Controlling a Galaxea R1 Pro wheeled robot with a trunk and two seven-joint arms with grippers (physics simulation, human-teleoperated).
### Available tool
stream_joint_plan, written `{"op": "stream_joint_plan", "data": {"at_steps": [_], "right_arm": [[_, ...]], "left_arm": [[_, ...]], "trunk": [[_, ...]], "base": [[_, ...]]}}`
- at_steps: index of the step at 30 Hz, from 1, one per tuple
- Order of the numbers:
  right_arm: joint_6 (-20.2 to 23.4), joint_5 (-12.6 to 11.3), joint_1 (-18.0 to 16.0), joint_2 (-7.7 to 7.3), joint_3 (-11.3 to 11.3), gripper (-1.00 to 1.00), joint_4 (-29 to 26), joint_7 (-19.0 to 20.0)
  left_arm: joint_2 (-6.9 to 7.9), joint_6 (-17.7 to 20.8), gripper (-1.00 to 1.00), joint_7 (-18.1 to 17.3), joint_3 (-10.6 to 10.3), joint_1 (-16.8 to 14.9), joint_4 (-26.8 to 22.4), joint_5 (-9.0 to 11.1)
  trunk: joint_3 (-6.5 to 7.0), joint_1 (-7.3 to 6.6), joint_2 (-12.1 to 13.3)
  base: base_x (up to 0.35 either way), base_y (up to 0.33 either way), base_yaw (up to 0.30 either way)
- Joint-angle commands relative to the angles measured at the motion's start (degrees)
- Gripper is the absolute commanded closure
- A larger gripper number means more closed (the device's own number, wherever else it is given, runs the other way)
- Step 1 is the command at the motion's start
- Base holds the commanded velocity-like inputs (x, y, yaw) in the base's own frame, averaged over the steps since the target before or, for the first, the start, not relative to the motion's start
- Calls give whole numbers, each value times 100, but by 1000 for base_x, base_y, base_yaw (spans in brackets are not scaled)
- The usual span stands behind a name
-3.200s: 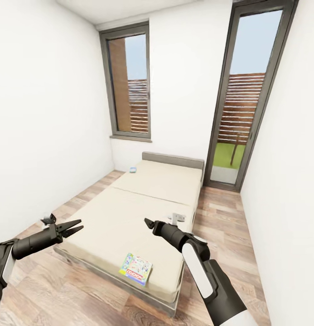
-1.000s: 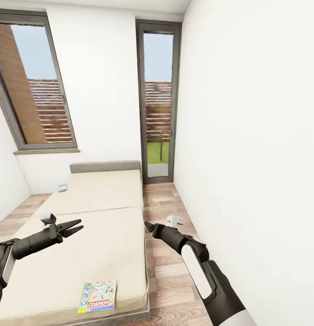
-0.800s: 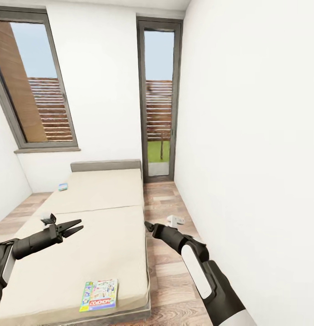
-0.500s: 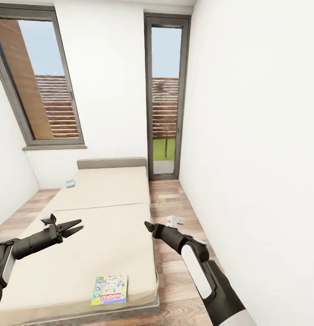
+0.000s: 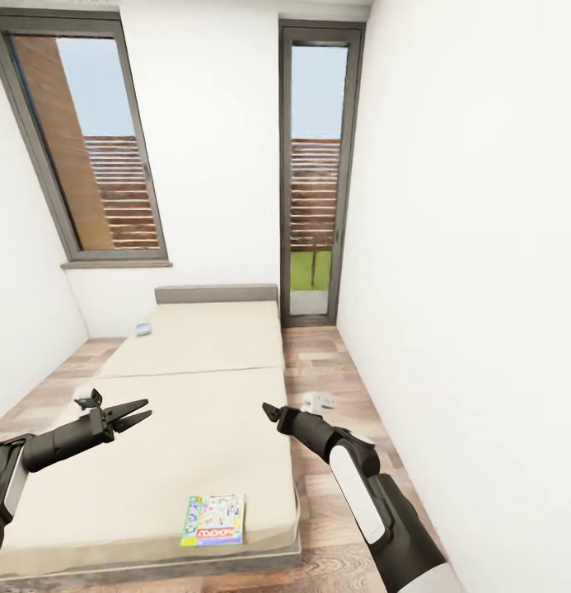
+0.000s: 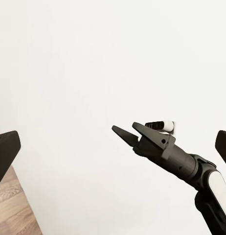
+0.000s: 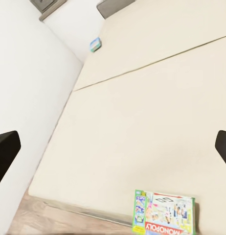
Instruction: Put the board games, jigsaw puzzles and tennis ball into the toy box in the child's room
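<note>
The head view looks down a narrow white-walled room with a wood-plank floor (image 5: 334,371), where the bed (image 5: 194,387), a wide low cream mattress with a grey padded headboard at its far end, runs away from the camera. A colourful Monopoly board game (image 5: 213,520) lies flat on the mattress near the foot edge, close to the bed's right-hand corner; in the right wrist view the same box (image 7: 165,212) sits just inside the mattress edge with its red title strip toward the foot. A second, much smaller-looking blue-green game box (image 5: 143,329) lies far up the bed near the headboard, at the side by the left wall, and shows again in the right wrist view (image 7: 95,44) on that same far corner. The two boxes are well apart. The left tool (image 5: 135,415) hangs above the near left part of the mattress with its two dark fingers spread apart, holding nothing. The right tool (image 5: 269,408) hangs above the bed's right edge, well above the Monopoly box and touching nothing; the left wrist view shows it (image 6: 124,132) against the white wall with its fingertips spread wide apart and nothing between them. Behind the bed are a large grey-framed window (image 5: 87,148) and a tall glazed door (image 5: 316,173).
</note>
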Motion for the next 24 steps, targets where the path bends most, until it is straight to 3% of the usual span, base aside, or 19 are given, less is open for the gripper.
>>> {"op": "stream_joint_plan", "data": {"at_steps": [1,9,14,24], "right_arm": [[26,-11,-5,1,-5,-100,-5,2],[26,-11,-5,1,-5,-100,-5,6],[26,-10,-5,1,-4,-100,-5,10],[9,-5,-5,1,-1,-100,-5,16]], "left_arm": [[0,61,-100,-23,1,-6,1,-5],[0,63,-100,-20,1,-6,1,-5],[0,64,-100,-20,1,-6,1,-5],[0,64,-100,-19,1,-6,1,-5]], "trunk": [[-14,4,-14],[-15,4,-14],[-15,4,-14],[-15,4,-14]], "base": [[-1,4,237],[0,-125,192],[0,-191,40],[0,-35,7]]}}
